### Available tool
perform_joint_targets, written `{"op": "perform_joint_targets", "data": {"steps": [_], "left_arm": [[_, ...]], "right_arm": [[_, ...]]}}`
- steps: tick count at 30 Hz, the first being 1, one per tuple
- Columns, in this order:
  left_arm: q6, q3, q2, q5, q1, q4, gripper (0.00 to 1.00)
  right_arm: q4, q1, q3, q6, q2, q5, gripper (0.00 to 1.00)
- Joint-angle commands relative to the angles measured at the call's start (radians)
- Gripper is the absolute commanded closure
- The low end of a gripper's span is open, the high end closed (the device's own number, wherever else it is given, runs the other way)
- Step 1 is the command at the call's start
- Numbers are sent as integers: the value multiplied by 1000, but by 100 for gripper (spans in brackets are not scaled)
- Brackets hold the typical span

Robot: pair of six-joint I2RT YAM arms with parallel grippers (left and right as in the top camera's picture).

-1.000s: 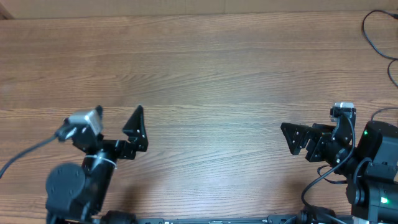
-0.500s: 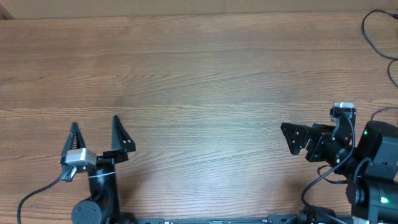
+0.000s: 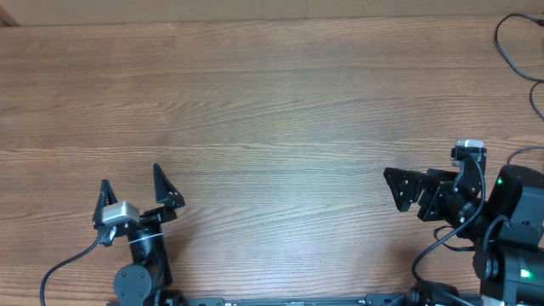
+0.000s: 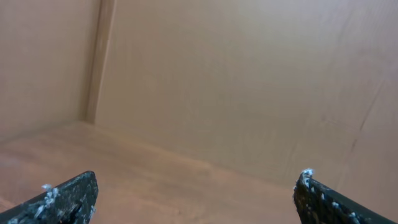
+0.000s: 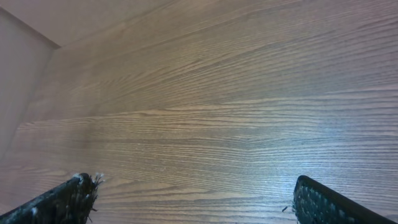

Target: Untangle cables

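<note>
No tangle of cables shows in any view. My left gripper (image 3: pixel 130 177) sits near the table's front left edge, pointing away from me, open with nothing between its fingers. In the left wrist view the left gripper (image 4: pixel 199 177) frames only bare wood and a plain wall beyond. My right gripper (image 3: pixel 393 189) rests at the front right, pointing left, also open and empty. In the right wrist view the right gripper (image 5: pixel 193 183) has only wood grain between its two black fingertips (image 5: pixel 71 196).
The wooden table (image 3: pixel 272 110) fills the overhead view. A thin black cord (image 3: pixel 507 47) loops at the far right corner and runs off the frame. The arms' own black cables trail at the front edge, behind each base.
The left arm has kept its gripper facing away and drawn back toward the front edge. The right arm has not moved.
</note>
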Motion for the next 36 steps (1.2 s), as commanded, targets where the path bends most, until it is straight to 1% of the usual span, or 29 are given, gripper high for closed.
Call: {"op": "perform_joint_targets", "data": {"steps": [1, 3, 6, 7, 10, 36], "left_arm": [[35, -9, -13, 19, 6, -46, 1], [34, -9, -13, 20, 6, -114, 1], [31, -9, -13, 59, 6, -256, 0], [30, -9, -13, 68, 6, -280, 0], [64, -9, -13, 79, 6, -273, 0], [64, -8, -11, 81, 6, -273, 0]], "right_arm": [[5, 5, 1, 1, -5, -3, 0], [5, 5, 1, 0, -5, -2, 0], [5, 5, 1, 1, -5, -2, 0], [5, 5, 1, 0, -5, -2, 0], [5, 5, 1, 0, -5, -2, 0], [5, 5, 1, 0, -5, -3, 0]]}}
